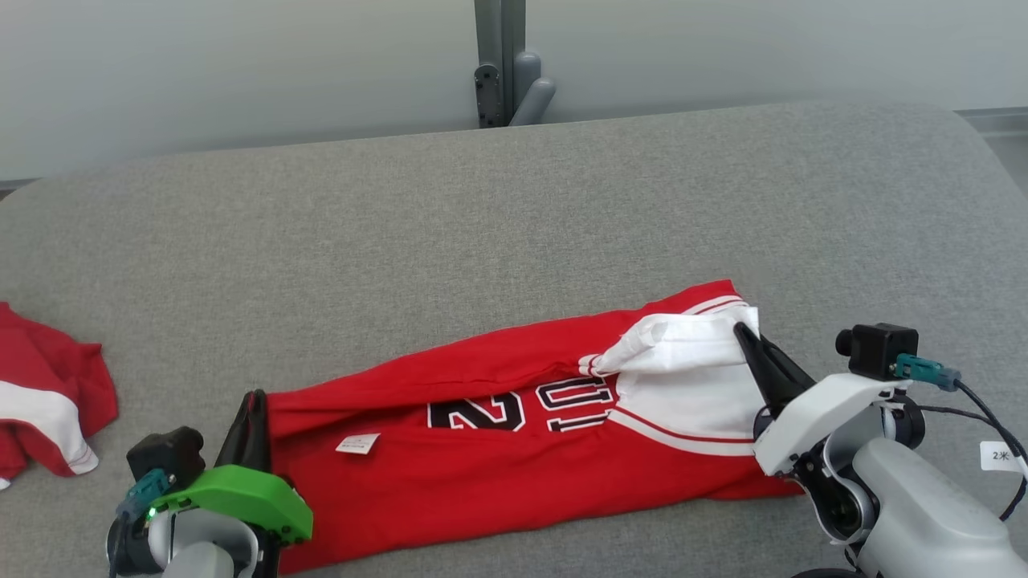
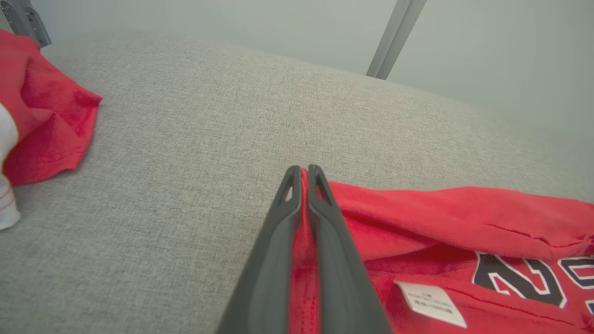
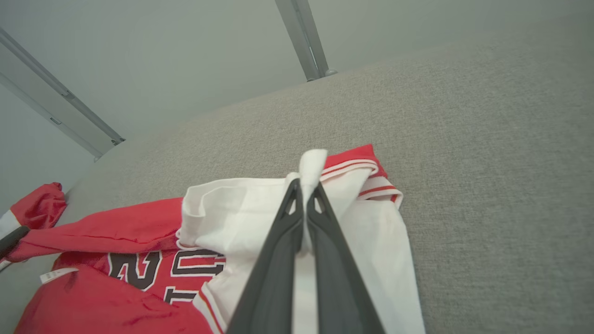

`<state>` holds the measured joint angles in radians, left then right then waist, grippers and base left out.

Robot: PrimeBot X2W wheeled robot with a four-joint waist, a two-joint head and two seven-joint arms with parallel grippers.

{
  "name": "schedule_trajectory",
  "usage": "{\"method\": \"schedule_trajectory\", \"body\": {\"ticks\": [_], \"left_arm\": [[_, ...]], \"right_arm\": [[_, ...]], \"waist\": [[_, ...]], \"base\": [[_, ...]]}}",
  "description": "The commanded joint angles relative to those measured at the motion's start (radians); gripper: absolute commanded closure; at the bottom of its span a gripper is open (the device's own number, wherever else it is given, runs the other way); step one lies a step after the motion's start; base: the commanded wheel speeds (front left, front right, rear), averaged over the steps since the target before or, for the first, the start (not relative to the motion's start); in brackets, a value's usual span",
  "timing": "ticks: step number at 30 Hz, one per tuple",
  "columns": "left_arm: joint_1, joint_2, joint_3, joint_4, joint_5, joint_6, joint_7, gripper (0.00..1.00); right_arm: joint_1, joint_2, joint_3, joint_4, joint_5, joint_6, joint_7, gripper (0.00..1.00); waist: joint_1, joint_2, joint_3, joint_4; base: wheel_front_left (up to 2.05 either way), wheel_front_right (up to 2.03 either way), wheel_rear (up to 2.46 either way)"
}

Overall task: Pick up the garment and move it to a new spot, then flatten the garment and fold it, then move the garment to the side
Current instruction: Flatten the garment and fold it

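We see red-and-white numbered jersey (image 1: 482, 457) along front edge of grey fabric bench (image 1: 514, 225); left end effector (image 1: 255, 399) clamps red end, right end effector (image 1: 742, 331) white end.

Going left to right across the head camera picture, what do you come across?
Crumpled red and white cloth → left gripper → white label on the red jersey → black numbers → white fabric → right gripper → white cable tag.

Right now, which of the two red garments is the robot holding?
The long numbered garment: the left gripper pinches its red end, the right gripper its white end. The crumpled garment at far left lies untouched.
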<state>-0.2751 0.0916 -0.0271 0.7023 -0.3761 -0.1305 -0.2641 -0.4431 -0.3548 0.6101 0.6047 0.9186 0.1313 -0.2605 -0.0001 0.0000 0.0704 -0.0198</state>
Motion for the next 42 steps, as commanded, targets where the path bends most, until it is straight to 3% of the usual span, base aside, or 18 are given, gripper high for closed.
{"method": "schedule_trajectory", "body": {"ticks": [1, 13, 14, 15, 16, 23, 28, 33, 39, 42], "left_arm": [[0.022, 0.008, 0.007, -0.003, -0.003, 0.000, 0.000, 1.00], [0.111, -0.017, 0.046, -0.004, -0.003, 0.000, 0.000, 0.97], [0.114, -0.017, 0.047, 0.004, 0.002, 0.000, 0.000, 0.66], [0.119, -0.017, 0.053, 0.010, 0.007, 0.000, 0.000, 0.01], [0.123, -0.017, 0.064, 0.010, 0.014, 0.000, 0.000, 0.00], [0.218, -0.033, 0.142, -0.066, 0.087, 0.037, 0.000, 0.00], [0.304, -0.040, 0.167, -0.149, 0.108, 0.056, 0.000, 0.00], [0.328, -0.040, 0.131, -0.186, 0.078, 0.080, 0.000, 0.00], [0.336, -0.039, 0.093, -0.195, 0.058, 0.093, 0.000, 0.00], [0.342, -0.039, 0.082, -0.191, 0.048, 0.096, 0.000, 0.00]], "right_arm": [[0.019, 0.000, -0.008, -0.006, 0.004, -0.001, -0.004, 1.00], [0.137, 0.051, -0.083, -0.019, -0.049, -0.001, -0.005, 1.00], [0.143, 0.053, -0.084, -0.008, -0.053, -0.001, -0.005, 1.00], [0.149, 0.054, -0.084, 0.012, -0.062, -0.001, -0.004, 0.31], [0.150, 0.053, -0.078, 0.025, -0.077, -0.001, -0.003, 0.00], [0.180, 0.062, -0.183, 0.041, -0.138, -0.001, -0.005, 0.00], [0.258, 0.096, -0.279, -0.021, -0.232, -0.001, -0.005, 0.00], [0.286, 0.135, -0.258, -0.074, -0.292, -0.001, -0.005, 0.00], [0.292, 0.165, -0.257, -0.084, -0.277, -0.001, -0.005, 0.00], [0.270, 0.148, -0.240, -0.078, -0.306, -0.001, -0.004, 0.00]], "waist": [[0.0001, 0.0000, -0.021, -0.023], [0.0001, 0.0000, -0.056, -0.050], [0.0001, 0.0000, -0.057, -0.049], [0.0001, 0.0000, -0.057, -0.049], [0.0001, 0.0000, -0.058, -0.049], [0.0001, 0.0000, -0.073, -0.045], [0.0001, 0.0000, -0.092, -0.032], [0.0001, 0.0000, -0.097, -0.018], [0.0001, 0.0000, -0.095, -0.007], [0.0001, 0.0000, -0.090, -0.005]], "base": [[0.00, 0.00, 0.00], [0.00, 0.00, 0.00], [0.00, 0.00, 0.00], [0.00, 0.00, 0.00], [0.00, 0.00, 0.00], [0.00, 0.00, 0.00], [0.00, 0.00, 0.00], [0.00, 0.00, 0.00], [0.00, 0.00, 0.00], [0.00, 0.00, 0.00]]}}
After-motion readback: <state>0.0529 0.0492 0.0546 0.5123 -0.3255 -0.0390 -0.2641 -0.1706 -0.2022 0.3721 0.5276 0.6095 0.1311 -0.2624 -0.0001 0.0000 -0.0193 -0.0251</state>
